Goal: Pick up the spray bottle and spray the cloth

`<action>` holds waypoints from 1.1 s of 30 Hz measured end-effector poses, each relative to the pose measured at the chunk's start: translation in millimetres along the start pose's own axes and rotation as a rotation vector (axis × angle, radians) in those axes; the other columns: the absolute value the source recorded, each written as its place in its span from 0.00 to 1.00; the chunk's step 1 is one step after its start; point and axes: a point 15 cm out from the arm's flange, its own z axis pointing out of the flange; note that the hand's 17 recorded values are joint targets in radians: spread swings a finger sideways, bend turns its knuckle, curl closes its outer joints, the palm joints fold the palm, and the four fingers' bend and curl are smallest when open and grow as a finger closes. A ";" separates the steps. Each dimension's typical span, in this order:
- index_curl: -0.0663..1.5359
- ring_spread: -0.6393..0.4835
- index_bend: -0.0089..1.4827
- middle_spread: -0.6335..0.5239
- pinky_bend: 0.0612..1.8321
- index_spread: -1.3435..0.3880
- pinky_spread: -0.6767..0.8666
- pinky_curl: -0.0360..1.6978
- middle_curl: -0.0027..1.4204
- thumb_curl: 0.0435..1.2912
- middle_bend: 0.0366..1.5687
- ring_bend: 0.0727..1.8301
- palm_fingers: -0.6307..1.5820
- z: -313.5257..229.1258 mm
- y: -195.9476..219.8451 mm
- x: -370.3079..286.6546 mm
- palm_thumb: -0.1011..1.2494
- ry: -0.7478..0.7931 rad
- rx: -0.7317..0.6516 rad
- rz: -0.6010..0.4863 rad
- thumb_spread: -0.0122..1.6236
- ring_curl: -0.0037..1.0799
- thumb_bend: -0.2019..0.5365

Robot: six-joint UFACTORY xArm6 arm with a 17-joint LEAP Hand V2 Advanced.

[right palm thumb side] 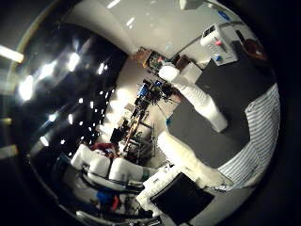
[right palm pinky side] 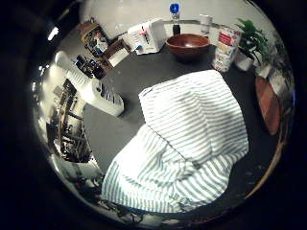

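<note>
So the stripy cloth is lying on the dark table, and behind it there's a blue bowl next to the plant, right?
Almost. The striped cloth does lie on the dark table, and a bowl stands behind it, with a plant further along. But the bowl is reddish brown, not blue. The little finger side palm view shows it.

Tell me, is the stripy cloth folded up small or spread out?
Spread out. The striped cloth lies open over much of the dark table, with soft rumples and one end hanging over the table's edge. It is not folded small.
</note>
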 end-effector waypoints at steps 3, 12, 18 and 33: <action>0.25 0.69 0.13 0.62 0.15 0.64 0.69 0.22 0.23 0.22 0.10 0.15 0.38 -11.0 13.7 -5.6 0.53 0.012 0.008 0.007 0.66 0.24 0.24; 0.25 0.69 0.12 0.62 0.15 0.63 0.68 0.21 0.22 0.22 0.10 0.13 0.39 -54.8 75.5 14.0 0.53 0.115 -0.015 0.050 0.66 0.23 0.24; 0.25 0.69 0.13 0.62 0.15 0.64 0.68 0.20 0.22 0.21 0.10 0.12 0.39 -94.3 111.0 31.8 0.52 0.213 -0.017 0.077 0.66 0.23 0.24; 0.26 0.71 0.13 0.62 0.13 0.64 0.69 0.19 0.22 0.19 0.10 0.12 0.41 -183.4 194.2 54.2 0.48 0.437 -0.131 0.199 0.68 0.23 0.25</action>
